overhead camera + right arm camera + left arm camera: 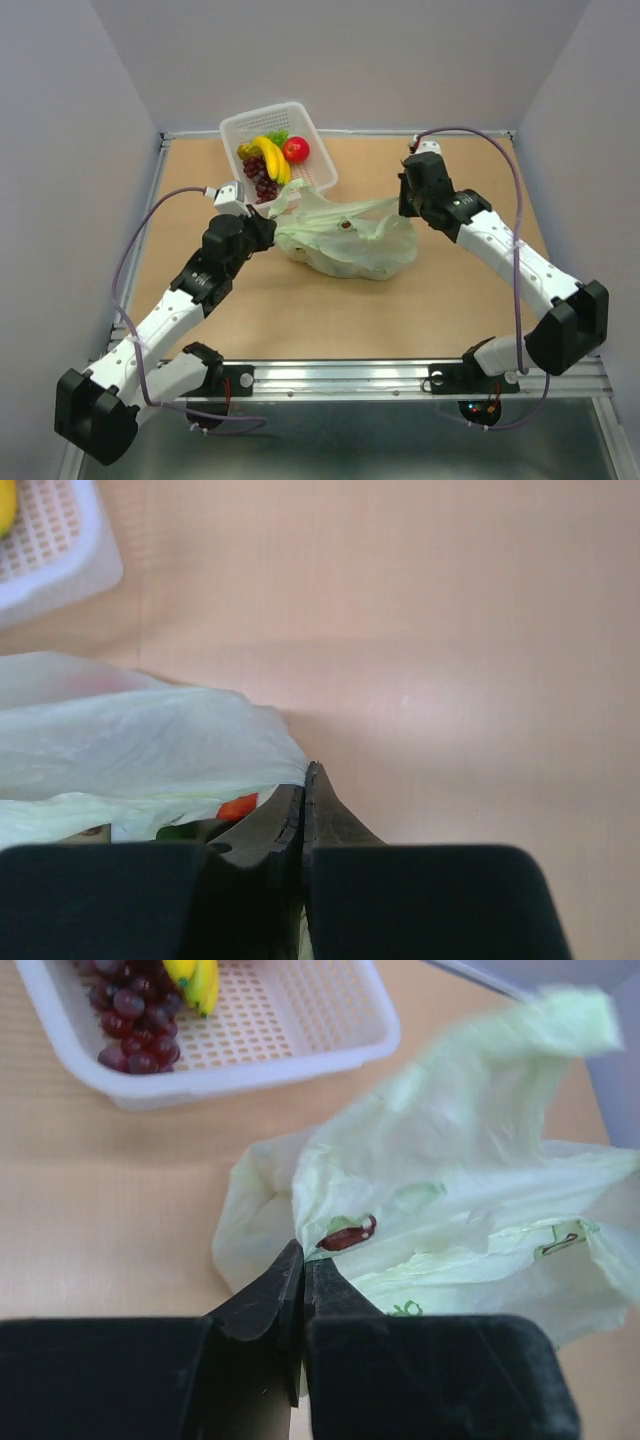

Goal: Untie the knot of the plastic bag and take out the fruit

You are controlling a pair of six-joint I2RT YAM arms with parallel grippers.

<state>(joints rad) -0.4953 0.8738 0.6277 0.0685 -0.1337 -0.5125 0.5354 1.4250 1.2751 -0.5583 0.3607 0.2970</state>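
The plastic bag [345, 248] hangs stretched above the mid-tabletop [300, 310], just in front of the white basket [235, 128]. At its left edge the left pincer [303, 1256] is pinched tight on the plastic. Over at the stretched right corner, the right pincer [308, 776] is clamped too, fingers together.

The bag [350, 245] is translucent pale green with small dark red and green printed marks. The basket [320, 150] is white, its floor a grid of holes. The banana [272, 155] is yellow, the grapes [262, 180] dark purple, the red fruit [296, 150] glossy. The counter [450, 300] is tan and the fingers [265, 1300] black.
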